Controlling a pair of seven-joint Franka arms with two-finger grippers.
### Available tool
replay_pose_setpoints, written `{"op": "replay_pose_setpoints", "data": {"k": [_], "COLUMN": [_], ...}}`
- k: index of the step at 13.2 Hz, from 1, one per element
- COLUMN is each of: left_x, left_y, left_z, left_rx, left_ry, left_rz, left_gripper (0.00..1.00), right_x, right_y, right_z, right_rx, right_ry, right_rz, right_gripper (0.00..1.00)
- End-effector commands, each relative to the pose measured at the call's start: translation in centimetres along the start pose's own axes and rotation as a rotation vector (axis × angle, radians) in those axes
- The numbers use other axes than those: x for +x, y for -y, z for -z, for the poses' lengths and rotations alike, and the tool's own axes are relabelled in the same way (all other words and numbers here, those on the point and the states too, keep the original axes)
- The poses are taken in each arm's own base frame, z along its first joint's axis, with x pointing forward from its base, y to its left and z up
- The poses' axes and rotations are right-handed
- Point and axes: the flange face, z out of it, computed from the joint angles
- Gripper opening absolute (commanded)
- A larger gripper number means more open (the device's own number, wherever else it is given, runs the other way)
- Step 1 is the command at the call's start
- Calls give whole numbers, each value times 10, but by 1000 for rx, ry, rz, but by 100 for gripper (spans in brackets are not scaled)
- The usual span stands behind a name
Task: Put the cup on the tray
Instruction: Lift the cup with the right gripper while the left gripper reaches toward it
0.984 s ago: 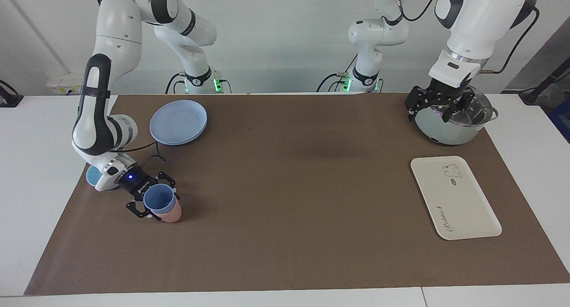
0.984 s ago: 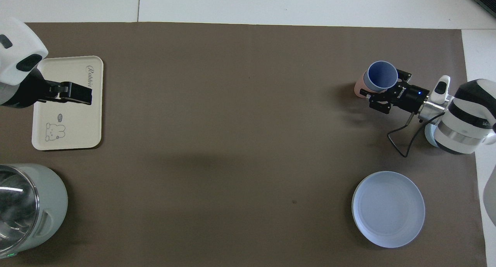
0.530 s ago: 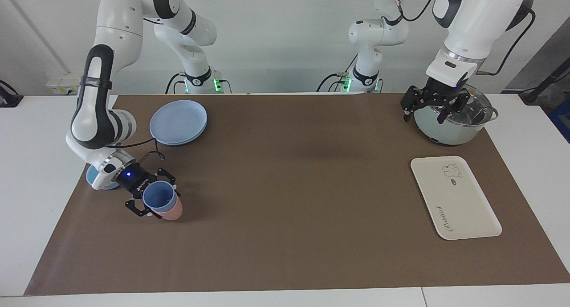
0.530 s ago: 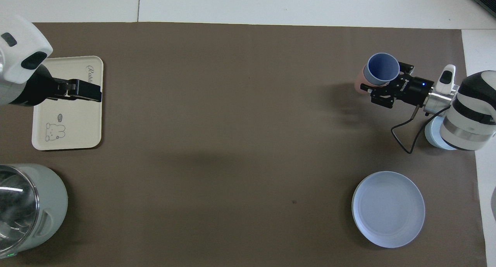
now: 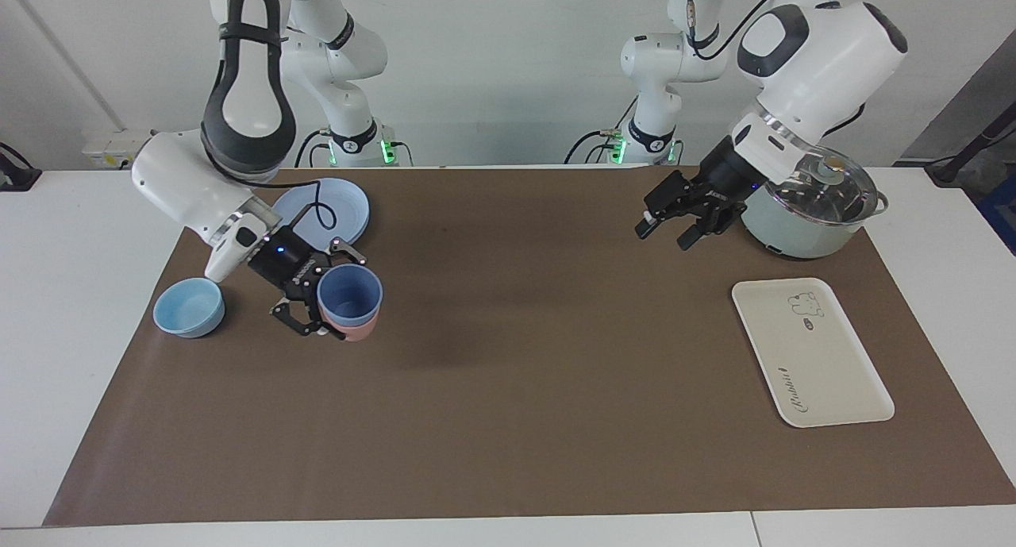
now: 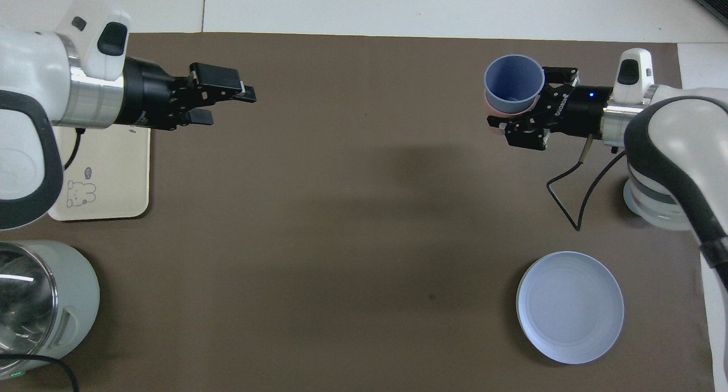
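The periwinkle-blue cup (image 5: 349,291) sits nested inside a salmon-pink tumbler (image 5: 359,326). My right gripper (image 5: 321,297) is shut on this stack from the side and holds it tilted, up in the air over the mat, beside the blue bowl. The cup (image 6: 513,85) and right gripper (image 6: 532,110) also show in the overhead view. The cream tray (image 5: 810,352) lies flat at the left arm's end of the table; the left arm covers part of it in the overhead view (image 6: 108,181). My left gripper (image 5: 665,228) is open and empty, in the air over the mat beside the pot; it also shows from above (image 6: 224,100).
A low light-blue bowl (image 5: 189,306) stands at the right arm's end. Round blue plates (image 5: 319,216) lie nearer to the robots than it, also seen from above (image 6: 570,306). A pale green lidded pot (image 5: 810,213) stands nearer to the robots than the tray.
My right gripper has lifted the nested cups off the mat and carried them toward the table's middle. My left gripper has swung away from the pot, out over the mat toward the middle.
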Motion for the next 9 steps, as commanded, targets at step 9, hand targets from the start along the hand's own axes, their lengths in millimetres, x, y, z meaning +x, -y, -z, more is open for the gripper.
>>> {"op": "replay_pose_setpoints", "data": {"k": [9], "left_x": [-38], "left_y": [-104], "left_z": [-105], "left_rx": [-215], "left_ry": [-45], "left_rz": [38], "left_gripper": [95], "right_x": [108], "right_y": [102], "right_z": [-38], "right_rx": [-102], "right_ry": [140], "right_rz": [72], "right_gripper": [0]}}
